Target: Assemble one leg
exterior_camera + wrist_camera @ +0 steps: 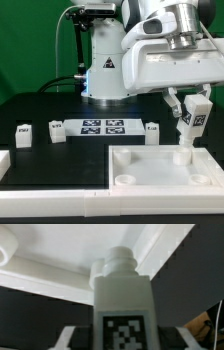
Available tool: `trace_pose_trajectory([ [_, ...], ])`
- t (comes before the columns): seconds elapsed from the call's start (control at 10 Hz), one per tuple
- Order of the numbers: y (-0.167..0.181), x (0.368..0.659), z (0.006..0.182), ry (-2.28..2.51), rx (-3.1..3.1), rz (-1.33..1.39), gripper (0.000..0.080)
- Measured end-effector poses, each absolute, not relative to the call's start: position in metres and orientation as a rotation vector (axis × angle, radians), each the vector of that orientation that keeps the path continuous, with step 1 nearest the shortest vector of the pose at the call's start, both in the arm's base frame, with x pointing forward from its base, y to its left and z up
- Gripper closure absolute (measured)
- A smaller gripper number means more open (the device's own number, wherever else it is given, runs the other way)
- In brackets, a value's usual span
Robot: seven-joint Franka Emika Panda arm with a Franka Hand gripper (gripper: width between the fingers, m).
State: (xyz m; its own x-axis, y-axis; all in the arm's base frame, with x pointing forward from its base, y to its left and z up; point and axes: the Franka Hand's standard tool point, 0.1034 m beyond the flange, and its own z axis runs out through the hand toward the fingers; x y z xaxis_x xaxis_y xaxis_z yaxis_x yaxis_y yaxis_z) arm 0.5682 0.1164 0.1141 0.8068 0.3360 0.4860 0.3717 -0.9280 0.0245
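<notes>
My gripper point(189, 108) is shut on the leg point(190, 128), a small white block with a black-and-white tag. The leg hangs slightly tilted over the far right corner of the large white panel point(150, 172), with its peg end down at or just above the panel surface. In the wrist view the leg point(122, 291) fills the middle between my gripper's point(124, 341) two fingers. Its tag faces the camera and its peg points at the panel point(70, 246). Part of a round socket rim point(8, 252) shows at the edge.
Three more white legs lie on the black table: two at the exterior view's left point(22, 136) point(55, 130) and one point(151, 129) right of the marker board point(103, 126). The robot base point(105, 70) stands behind. A white block point(4, 165) sits at the near left edge.
</notes>
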Motion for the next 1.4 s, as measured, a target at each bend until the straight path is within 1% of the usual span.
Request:
trace_pose_trajectory([
  [0.3,0.115,0.568,0.114,-0.552,-2.920,-0.762,0.0509],
  [0.4,0.108,0.570,0.113,-0.333,-2.931,-0.743,0.0509],
  [0.6,0.115,0.572,0.114,-0.153,-2.918,-0.716,0.0509],
  [0.7,0.112,0.572,0.110,-0.050,-2.915,-0.681,0.0509],
  [1.0,0.117,0.575,0.107,-0.028,-2.910,-0.670,0.0509],
  [1.3,0.116,0.576,0.107,-0.024,-2.899,-0.722,0.0509],
  [1.4,0.114,0.579,0.110,-0.016,-2.881,-0.802,0.0509],
])
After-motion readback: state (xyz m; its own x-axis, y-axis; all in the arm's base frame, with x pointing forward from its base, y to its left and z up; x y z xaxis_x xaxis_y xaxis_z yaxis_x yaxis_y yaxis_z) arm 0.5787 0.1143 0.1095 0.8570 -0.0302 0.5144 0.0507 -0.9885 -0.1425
